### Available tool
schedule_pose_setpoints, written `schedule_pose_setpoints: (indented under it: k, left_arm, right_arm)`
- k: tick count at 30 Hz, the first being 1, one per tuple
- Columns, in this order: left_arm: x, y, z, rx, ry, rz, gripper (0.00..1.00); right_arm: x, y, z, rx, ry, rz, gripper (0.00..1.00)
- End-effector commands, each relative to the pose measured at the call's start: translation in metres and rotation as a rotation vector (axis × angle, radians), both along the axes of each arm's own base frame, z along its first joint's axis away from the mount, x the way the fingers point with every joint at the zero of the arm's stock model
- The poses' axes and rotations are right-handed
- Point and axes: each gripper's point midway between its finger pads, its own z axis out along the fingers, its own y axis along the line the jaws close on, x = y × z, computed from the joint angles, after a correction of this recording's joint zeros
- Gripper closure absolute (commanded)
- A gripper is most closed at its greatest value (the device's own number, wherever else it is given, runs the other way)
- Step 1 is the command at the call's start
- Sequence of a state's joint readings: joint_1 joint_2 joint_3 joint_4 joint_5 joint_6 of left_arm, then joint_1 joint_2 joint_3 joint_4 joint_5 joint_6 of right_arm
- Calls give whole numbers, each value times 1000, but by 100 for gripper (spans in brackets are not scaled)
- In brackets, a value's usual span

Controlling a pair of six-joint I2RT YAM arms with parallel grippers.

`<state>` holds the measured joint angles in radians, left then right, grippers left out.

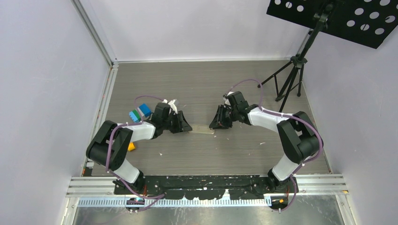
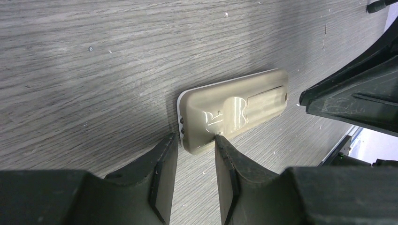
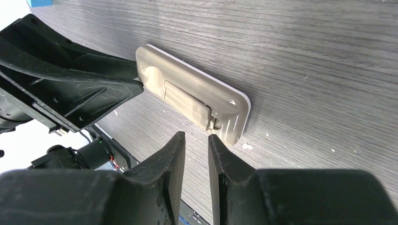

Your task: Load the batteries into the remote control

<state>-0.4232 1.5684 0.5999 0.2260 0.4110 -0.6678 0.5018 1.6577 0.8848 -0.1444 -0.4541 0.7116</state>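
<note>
The remote control (image 1: pixel 202 129) lies face down in the middle of the table. Its tan back (image 2: pixel 234 110) shows a closed battery lid (image 3: pixel 185 101) and a thin white rim underneath. My left gripper (image 2: pixel 195 138) is at its left end, open by a narrow gap; its fingertips hold the remote's corner between them. My right gripper (image 3: pixel 196 136) is at the opposite end, its jaws a small way apart and empty, tips just short of the lid's latch. In the top view the two grippers (image 1: pixel 185 125) (image 1: pixel 216 124) face each other across the remote. The batteries are out of view.
A blue and green block (image 1: pixel 141 112) sits by the left arm's wrist and a small yellow thing (image 1: pixel 132 146) lies near its elbow. A black tripod (image 1: pixel 291 79) with a perforated panel (image 1: pixel 338 18) stands at the back right. White flecks (image 3: pixel 247 146) dot the table.
</note>
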Motion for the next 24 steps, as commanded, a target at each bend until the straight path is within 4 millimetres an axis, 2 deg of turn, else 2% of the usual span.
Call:
schedule_pose_setpoints:
  k: [1,4,8,14,17,21,24]
  left_arm:
    - [11,-2,17,-4,-71,-6,64]
    - [11,-2,17,-5,-71,-7,64]
    - [11,-2,17,-5,-71,-7,64]
    - [11,-2,17,-5,-72,-4,64]
    - [11,-2,17,-8,-72,-1,64]
    - [12,-3,20,-11,-78,-1,64]
    - [13,-3,22,-11,-84,0,64]
  right_arm:
    - [12,8,32,48,-99,16,72]
    - [11,14,34,84,-92,32,76]
    - [10,20,26,96,-64,38,80]
    - [20,32,23,157,-81,10,89]
    - [20,34,11,129,-65,-2,92]
    - [11,31,-7,73,-29,9,94]
    - [10,29,-6,54,-43,17,95]
